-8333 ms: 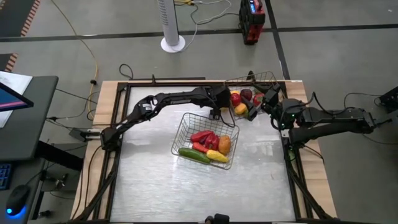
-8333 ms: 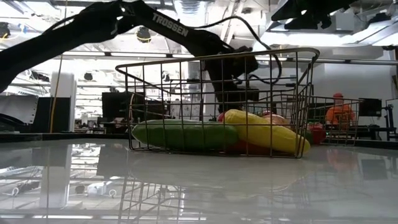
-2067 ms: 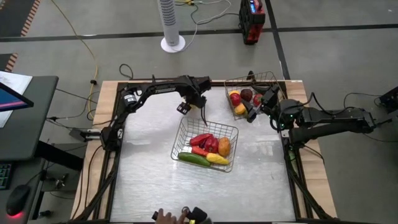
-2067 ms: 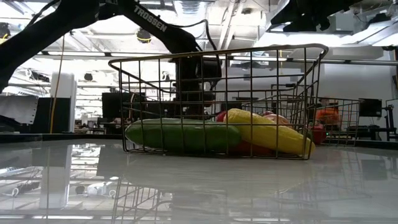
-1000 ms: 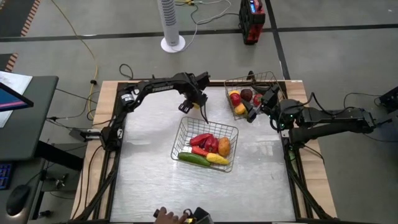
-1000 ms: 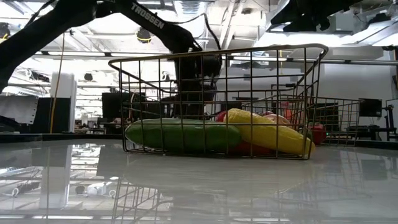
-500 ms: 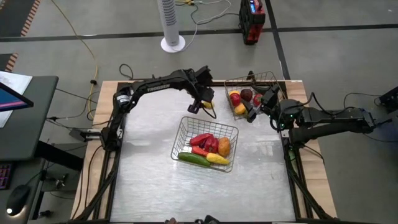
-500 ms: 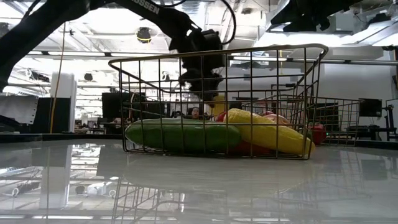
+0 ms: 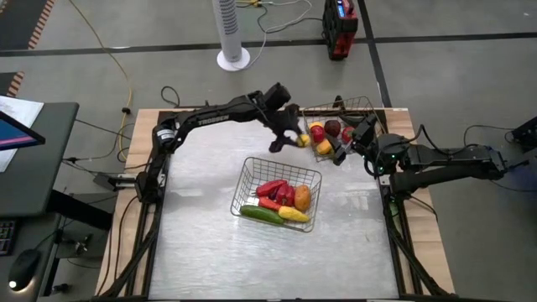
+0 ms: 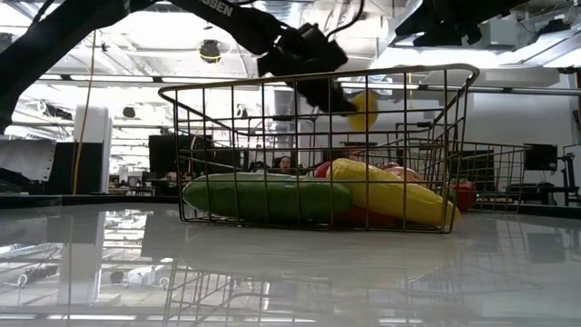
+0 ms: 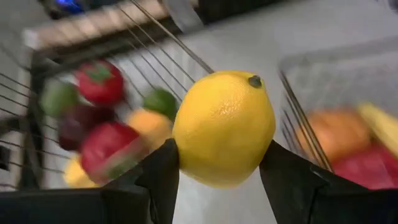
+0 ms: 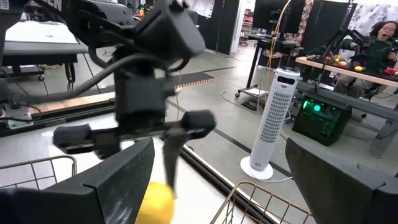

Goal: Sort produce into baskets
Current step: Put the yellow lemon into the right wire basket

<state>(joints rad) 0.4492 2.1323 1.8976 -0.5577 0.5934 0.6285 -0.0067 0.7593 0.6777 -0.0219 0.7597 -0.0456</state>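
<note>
My left gripper (image 9: 295, 139) is shut on a yellow lemon (image 11: 224, 127), held in the air just left of the far wire basket (image 9: 362, 104). In the low view the lemon (image 10: 363, 109) hangs high behind the near basket (image 10: 318, 145). The far basket holds red, dark-purple, green and yellow round pieces (image 9: 325, 132). The near basket (image 9: 252, 164) holds red peppers, a green cucumber (image 9: 261, 210), yellow corn (image 9: 294, 211) and an orange piece. My right gripper (image 9: 341, 153) is open at the far basket's near side. My left gripper pinches the lemon across its middle (image 11: 186, 146), one finger (image 11: 160, 180) on each side. The lemon's pointed tip (image 11: 254, 81) faces away from the wrist. The lemon is lifted clear of the table and both baskets.
Bare table lies left of the near basket and along the near edge. A white tower fan (image 9: 232, 33) and a red device (image 9: 339, 25) stand on the floor beyond the far edge.
My left gripper has risen and gone toward the table's right edge with the lemon, from the bare table behind the near basket up to the far basket's left side. The lemon is now lifted clear. My right arm has kept still.
</note>
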